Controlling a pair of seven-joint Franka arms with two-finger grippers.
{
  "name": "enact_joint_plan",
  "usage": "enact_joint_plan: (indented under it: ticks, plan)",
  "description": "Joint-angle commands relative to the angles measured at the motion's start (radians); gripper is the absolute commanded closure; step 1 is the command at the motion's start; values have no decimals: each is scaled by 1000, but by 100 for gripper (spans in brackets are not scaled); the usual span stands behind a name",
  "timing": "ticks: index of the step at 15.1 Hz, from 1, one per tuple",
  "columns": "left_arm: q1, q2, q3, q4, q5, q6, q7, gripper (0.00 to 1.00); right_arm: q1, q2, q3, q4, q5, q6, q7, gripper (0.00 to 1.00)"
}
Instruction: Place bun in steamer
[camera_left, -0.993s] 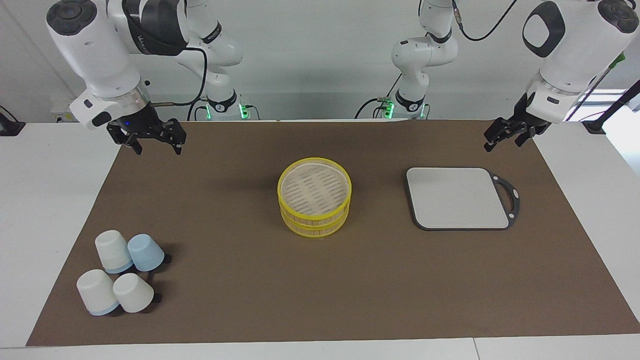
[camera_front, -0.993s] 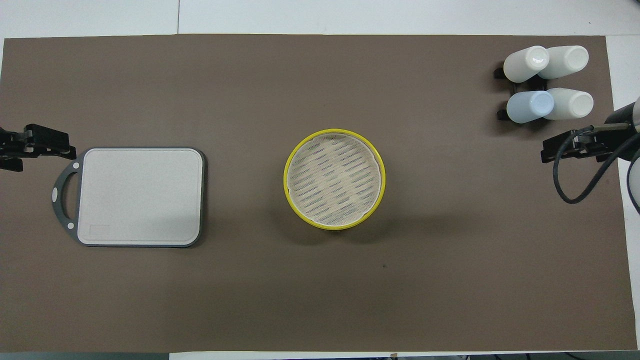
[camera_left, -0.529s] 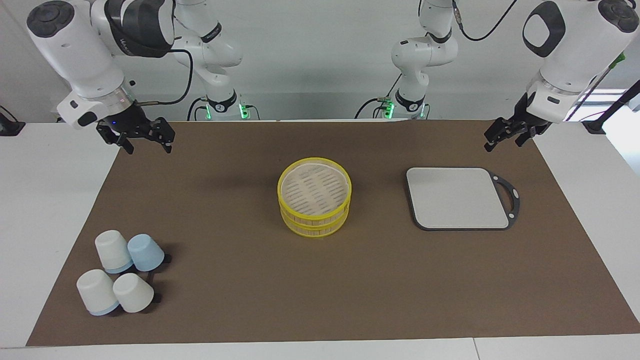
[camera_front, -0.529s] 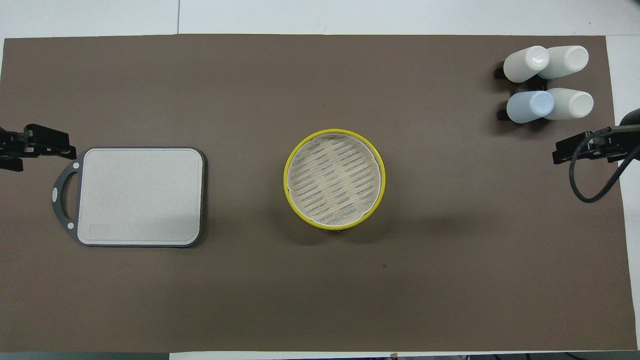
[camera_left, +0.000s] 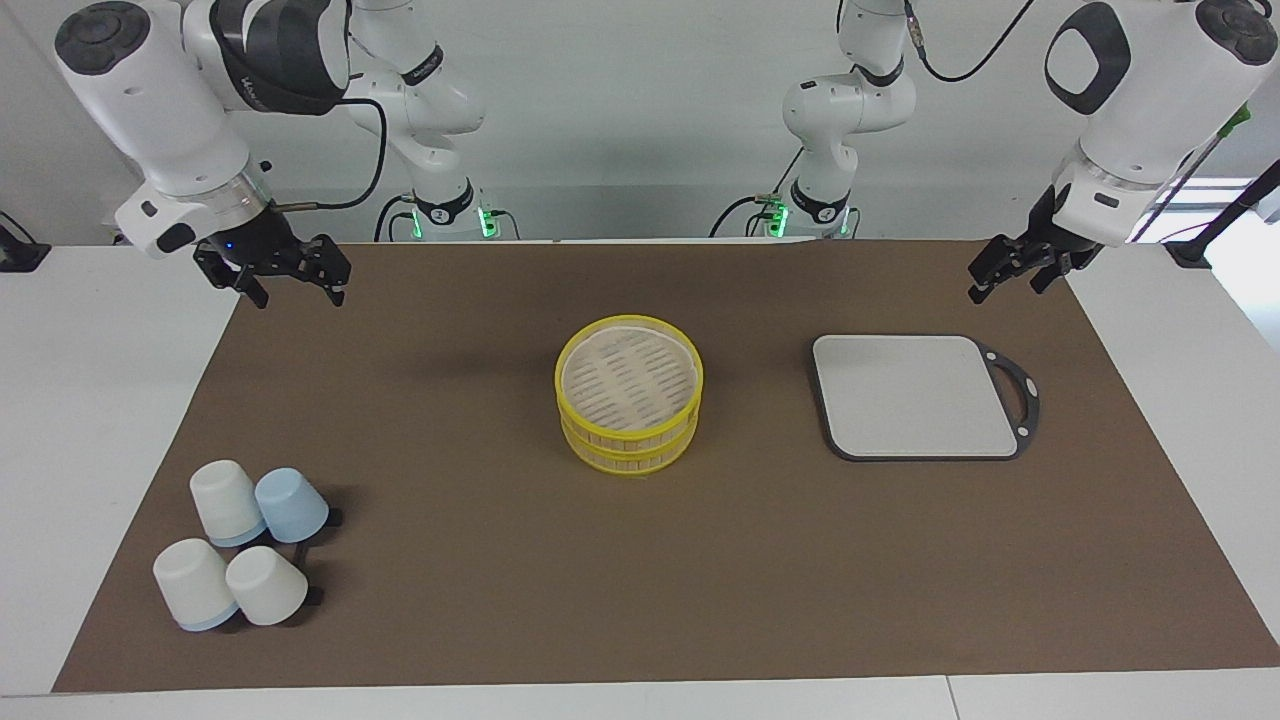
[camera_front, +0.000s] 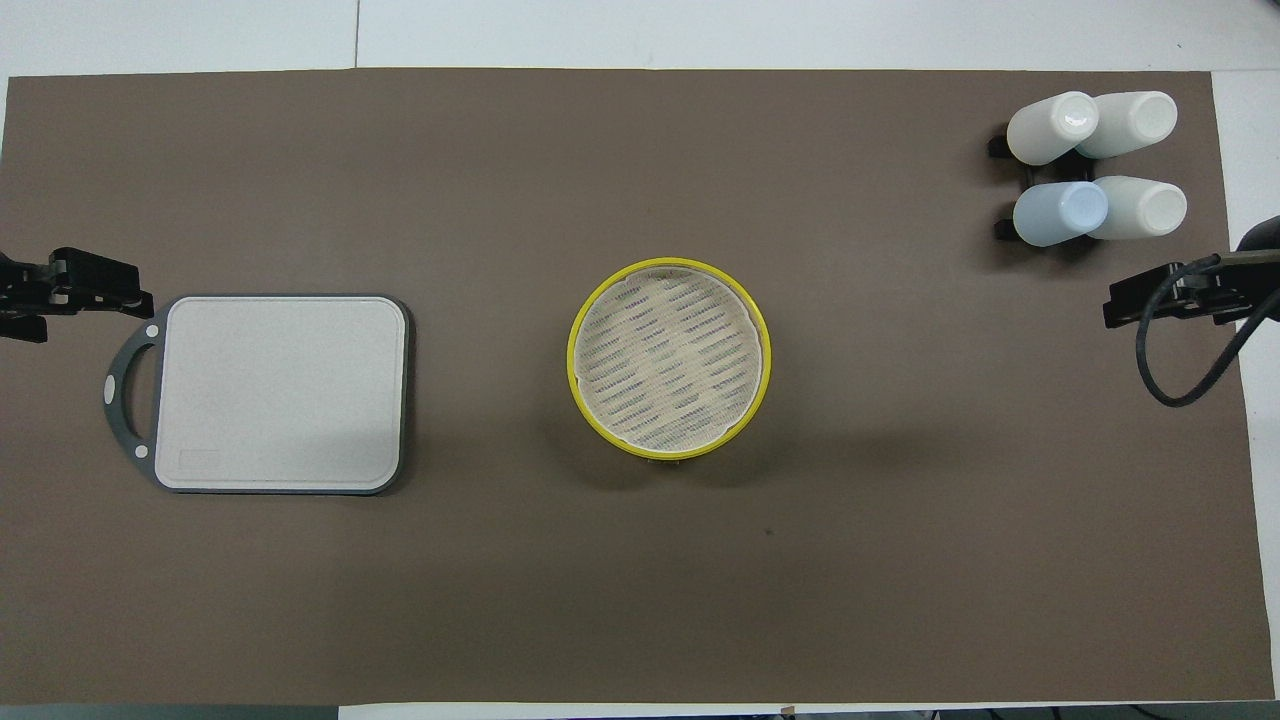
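The steamer (camera_left: 630, 447) stands in the middle of the brown mat as a stack of two yellow-rimmed tiers, and its slatted tan top (camera_front: 668, 358) faces up. No bun shows in either view. My right gripper (camera_left: 299, 292) hangs open and empty over the mat's edge at the right arm's end, well away from the steamer. My left gripper (camera_left: 1003, 284) hangs open and empty over the mat's edge at the left arm's end, just above the grey board's handle side. From overhead, only the tips of the right gripper (camera_front: 1128, 300) and the left gripper (camera_front: 105, 290) show.
A grey square board (camera_left: 915, 395) with a dark handle lies flat between the steamer and the left arm's end (camera_front: 280, 395). Several upturned cups (camera_left: 245, 545), white and pale blue, cluster at the right arm's end, farther from the robots (camera_front: 1095, 165).
My right gripper has drawn back toward the right arm's end of the table and has held still for the last half second. The left arm has not moved.
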Motion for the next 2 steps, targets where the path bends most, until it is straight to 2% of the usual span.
enact_joint_plan:
  ticks: [1,2]
  plan:
    - [-9,-14,6,-10,18,15,8,0,-13,-23,9,-29,20,23,-19,0]
    - [-9,-14,6,-8,18,23,8,0,-12,-23,9,-29,20,23,-19,0]
